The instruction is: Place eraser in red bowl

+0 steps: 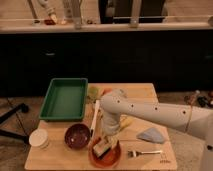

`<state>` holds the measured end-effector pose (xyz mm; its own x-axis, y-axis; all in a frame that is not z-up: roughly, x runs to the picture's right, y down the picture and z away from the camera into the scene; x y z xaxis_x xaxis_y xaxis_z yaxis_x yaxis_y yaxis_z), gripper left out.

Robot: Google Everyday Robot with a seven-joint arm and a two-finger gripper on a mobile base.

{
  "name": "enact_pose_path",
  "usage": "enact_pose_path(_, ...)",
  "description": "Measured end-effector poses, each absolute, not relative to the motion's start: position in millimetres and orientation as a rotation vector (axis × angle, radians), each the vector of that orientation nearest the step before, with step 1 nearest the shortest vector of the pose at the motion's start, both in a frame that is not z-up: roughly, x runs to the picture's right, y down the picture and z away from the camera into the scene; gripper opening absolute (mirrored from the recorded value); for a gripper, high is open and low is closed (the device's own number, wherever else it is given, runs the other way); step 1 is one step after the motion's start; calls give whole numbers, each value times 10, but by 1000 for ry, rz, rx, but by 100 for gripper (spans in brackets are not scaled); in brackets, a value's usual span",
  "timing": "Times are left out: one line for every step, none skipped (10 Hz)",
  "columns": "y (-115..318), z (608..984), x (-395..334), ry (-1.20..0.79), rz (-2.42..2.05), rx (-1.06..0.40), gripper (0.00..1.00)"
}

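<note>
Red bowl (106, 160) just under the gripper (109, 143), near the table (55, 158) front edge — eraser (101, 147) at its tip. Whether it clamps: cannot tell.

Wooden table (106, 26); jaws over red bowl (111, 159)

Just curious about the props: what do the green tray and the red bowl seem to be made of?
The green tray looks like moulded plastic: even colour, rounded rim. The red bowl seems plastic too, smooth, though glazed ceramic is possible. The gripper hangs over it, at the eraser.
</note>
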<state>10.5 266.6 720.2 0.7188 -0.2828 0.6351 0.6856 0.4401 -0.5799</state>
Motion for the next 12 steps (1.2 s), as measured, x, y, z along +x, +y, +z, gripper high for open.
enact_pose_path(2673,7184,100,-496,-638,-929,0)
enact_pose_path(2679,7168,100,-502,-644,-925,0)
enact_pose_path(2687,7154,105,-505,-647,-923,0)
enact_pose_path(2691,7140,105,-509,-650,-920,0)
enact_pose_path(2695,7130,108,-512,-651,-918,0)
enact_pose_path(2700,7124,106,-515,-652,-918,0)
enact_pose_path(2704,7115,107,-521,-652,-917,0)
enact_pose_path(2714,7108,110,-528,-649,-918,0)
enact_pose_path(2708,7107,117,-529,-642,-917,0)
enact_pose_path(2705,7109,121,-534,-632,-918,5)
enact_pose_path(2701,7109,137,-538,-617,-919,16)
enact_pose_path(2697,7107,141,-542,-610,-920,25)
